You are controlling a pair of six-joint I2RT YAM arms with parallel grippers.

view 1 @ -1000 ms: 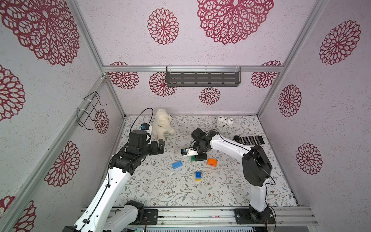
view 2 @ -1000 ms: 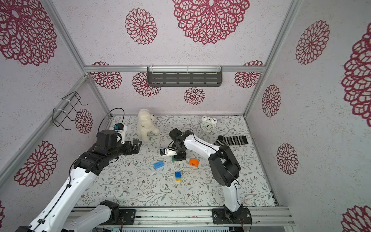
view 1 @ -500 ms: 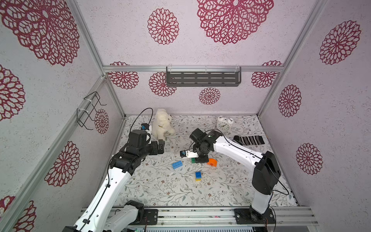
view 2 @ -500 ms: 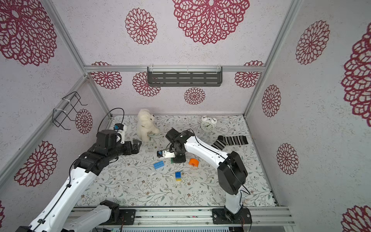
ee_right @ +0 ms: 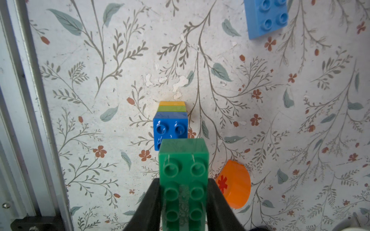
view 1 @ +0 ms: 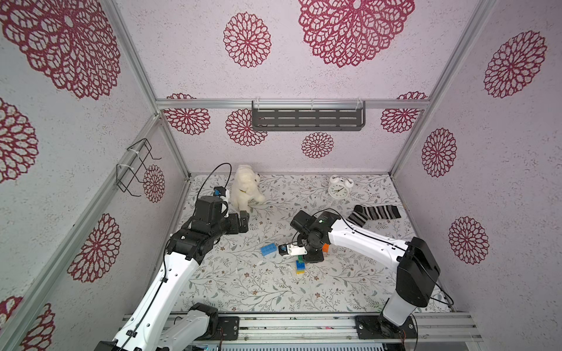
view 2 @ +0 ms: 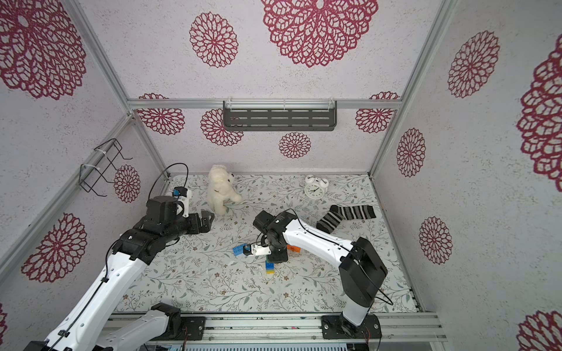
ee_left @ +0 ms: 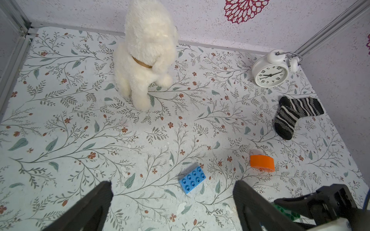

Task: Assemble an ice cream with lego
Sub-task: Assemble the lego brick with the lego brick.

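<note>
On the left wall a wire rack [view 1: 133, 167] is hanging, and below it the left arm is reaching in over the left edge of the table [view 1: 231, 291]. The left pincer [ee_left: 173, 184] is hovering with its jaws spread wide apart, gripping nothing, just short of the plush dog [view 1: 244, 188] that is sitting near the back left corner. Ahead of that pincer the flowered surface is lying open, with room on every side.

Moving right, the light-blue brick [view 1: 268, 249] is lying flat, studs up, on its own near the centre. Just beside it the right pincer [ee_right: 183, 182] is pointing down, clamped tight on the long sides of the green brick [ee_right: 184, 158]. That brick is hanging right at the top of the stack [ee_right: 170, 128], a dark-blue square on lime on yellow, which is standing upright on the table. It is overlapping one edge of the dark-blue square, and I cannot tell whether the two are touching. The orange dome [ee_right: 234, 186], its red asterisk showing, is resting on the table close to the right of the pincer, apart from the stack.

Farther right and back, a white alarm clock [view 1: 338, 190] is standing near the back wall, and a striped sock [view 1: 377, 212] is lying toward the right wall, beyond the right arm. The front strip of table, between the bricks and the metal rail [view 1: 304, 323], is lying bare.
</note>
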